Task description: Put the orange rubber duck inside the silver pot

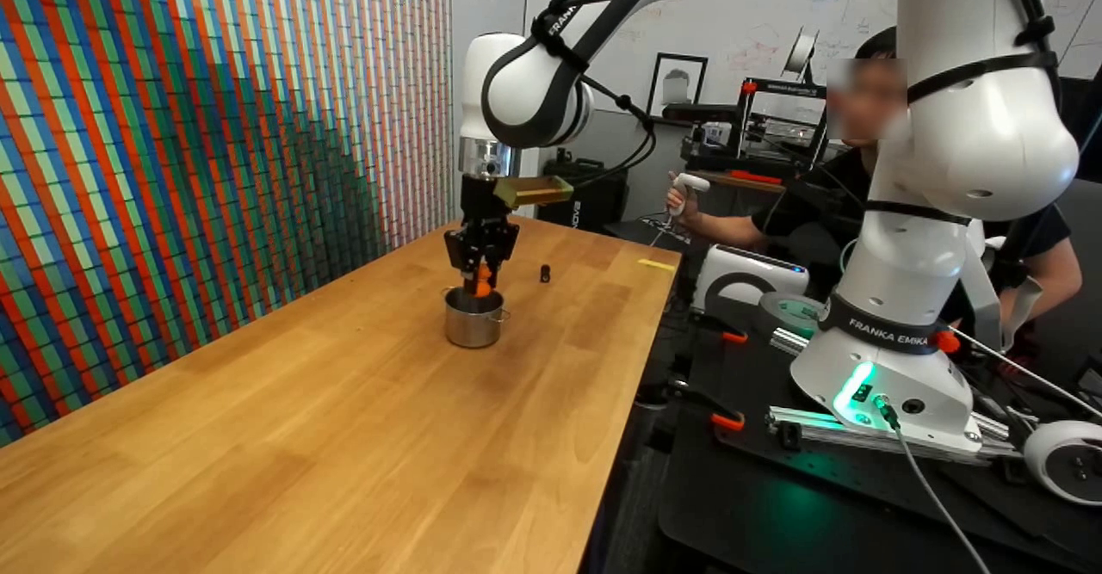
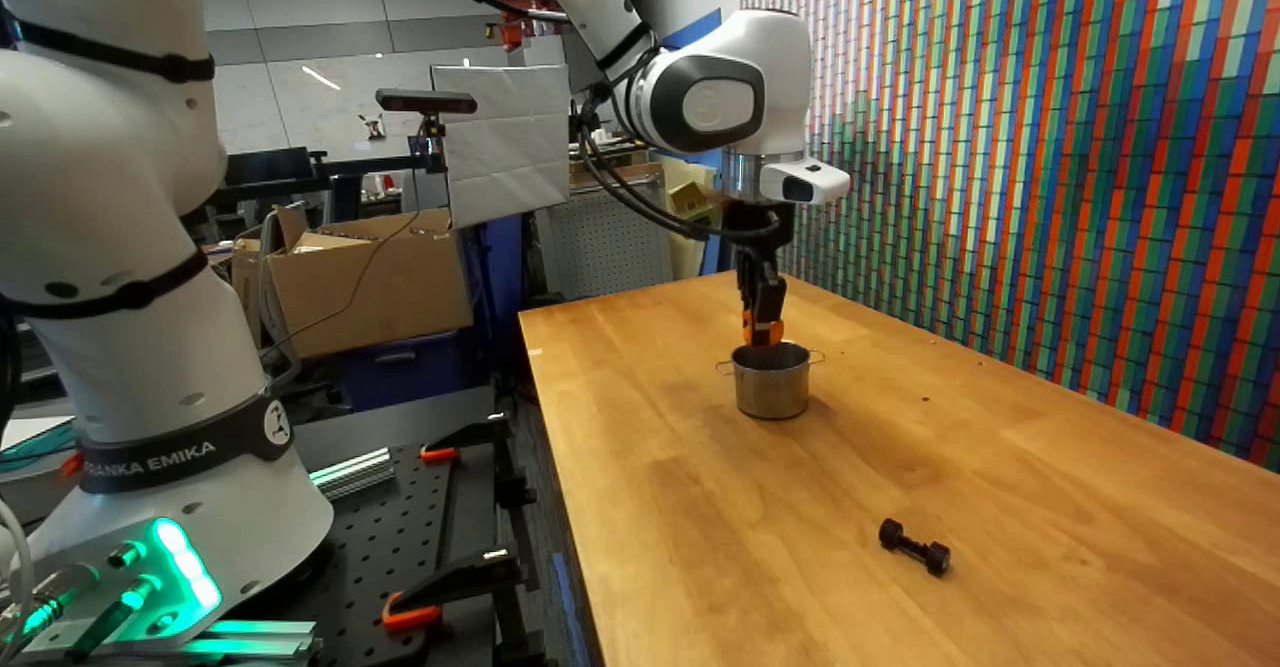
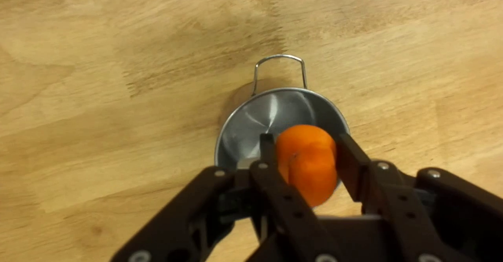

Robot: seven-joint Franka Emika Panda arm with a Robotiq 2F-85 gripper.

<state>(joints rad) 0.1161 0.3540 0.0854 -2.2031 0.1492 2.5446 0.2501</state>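
The orange rubber duck [image 3: 310, 167] is a bright orange rounded lump between my fingers. It also shows in both exterior views [image 1: 483, 280] [image 2: 768, 333]. My gripper [image 3: 306, 140] is opening around the duck, with a finger on each side; it points straight down in both exterior views [image 1: 480, 277] [image 2: 763, 319]. The silver pot [image 3: 245, 132] stands upright on the table with a thin wire handle showing. It shows in both exterior views [image 1: 473, 324] [image 2: 772, 389]. The duck is over the pot's opening, at about rim height. The fingers hide part of the pot's rim and inside.
A small black dumbbell-shaped object [image 2: 914, 547] lies on the wooden table [image 2: 680, 527], also seen in an exterior view [image 1: 545, 274]. A coloured tiled wall [image 1: 172, 169] runs along the table's long edge. A person [image 1: 869, 109] holds a white controller behind the arm.
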